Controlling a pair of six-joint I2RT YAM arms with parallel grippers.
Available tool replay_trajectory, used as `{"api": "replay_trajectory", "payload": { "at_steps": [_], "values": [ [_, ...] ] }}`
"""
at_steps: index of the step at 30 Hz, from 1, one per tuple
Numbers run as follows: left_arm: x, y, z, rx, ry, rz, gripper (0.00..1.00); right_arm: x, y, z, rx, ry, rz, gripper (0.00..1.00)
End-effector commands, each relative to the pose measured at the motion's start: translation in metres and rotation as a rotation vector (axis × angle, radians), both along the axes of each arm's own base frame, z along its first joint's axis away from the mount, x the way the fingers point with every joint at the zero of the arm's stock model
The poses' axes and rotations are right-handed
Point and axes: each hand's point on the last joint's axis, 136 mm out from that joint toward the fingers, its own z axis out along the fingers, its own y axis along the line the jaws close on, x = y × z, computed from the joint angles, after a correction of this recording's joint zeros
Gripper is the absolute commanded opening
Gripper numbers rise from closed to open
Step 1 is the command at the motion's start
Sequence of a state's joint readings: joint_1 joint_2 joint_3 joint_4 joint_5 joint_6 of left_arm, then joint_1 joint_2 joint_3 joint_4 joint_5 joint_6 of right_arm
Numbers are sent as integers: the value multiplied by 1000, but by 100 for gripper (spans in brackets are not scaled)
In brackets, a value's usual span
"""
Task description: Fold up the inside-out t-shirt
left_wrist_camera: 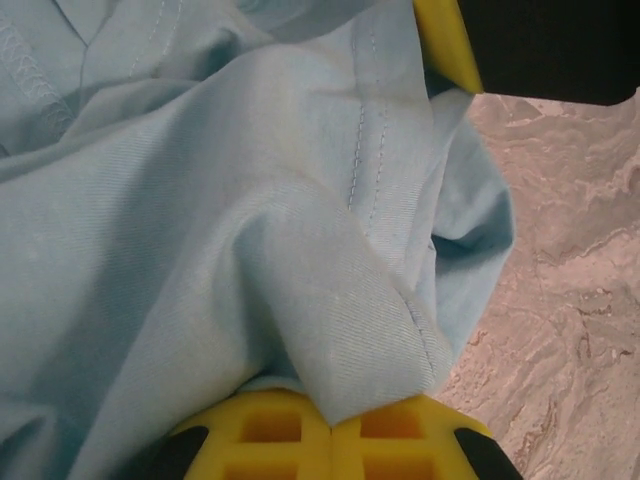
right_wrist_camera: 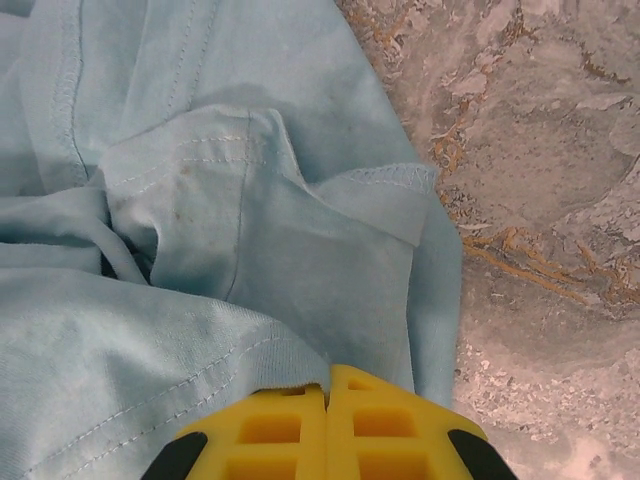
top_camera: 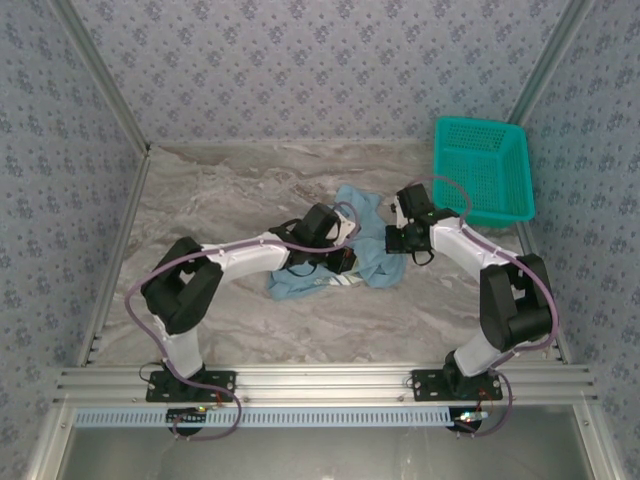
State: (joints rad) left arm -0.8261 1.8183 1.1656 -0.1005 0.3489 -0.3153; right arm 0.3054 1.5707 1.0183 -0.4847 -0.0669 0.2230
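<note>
The light blue t-shirt lies crumpled in the middle of the marble table, seams and stitching outward. My left gripper sits over its middle, and the left wrist view has its yellow fingers pressed together on a fold of the t-shirt. My right gripper is at the shirt's right edge. In the right wrist view its yellow fingers are closed on a hemmed edge of the t-shirt.
A teal mesh basket stands at the back right of the table. Patterned walls close in the sides and back. A metal rail runs along the near edge by the arm bases.
</note>
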Motion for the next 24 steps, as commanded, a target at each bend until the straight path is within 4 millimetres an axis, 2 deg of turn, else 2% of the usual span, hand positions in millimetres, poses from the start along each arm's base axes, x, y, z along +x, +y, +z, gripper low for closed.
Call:
{"api": "replay_trajectory", "payload": {
  "at_steps": [1,3,8,14,18,20,22,24],
  "values": [
    [-1,11,49,-114,-43,27,0,8,-2,26,6,-64,1,0],
    [0,27,65,-160,-32,68,0,11,0,36,22,-104,4,0],
    [1,71,101,-240,-46,178,0,16,28,77,173,-244,55,0],
    [18,123,116,-273,-34,346,0,4,75,118,331,-356,202,0],
    [24,147,131,-350,2,422,0,-11,113,132,407,-396,331,3],
    [28,166,135,-349,-3,486,0,-25,142,143,492,-407,436,9],
    [31,191,136,-321,-21,563,0,-39,163,151,539,-388,519,19],
    [33,221,134,-292,-40,660,0,-49,167,154,525,-372,557,30]
  ]
}}
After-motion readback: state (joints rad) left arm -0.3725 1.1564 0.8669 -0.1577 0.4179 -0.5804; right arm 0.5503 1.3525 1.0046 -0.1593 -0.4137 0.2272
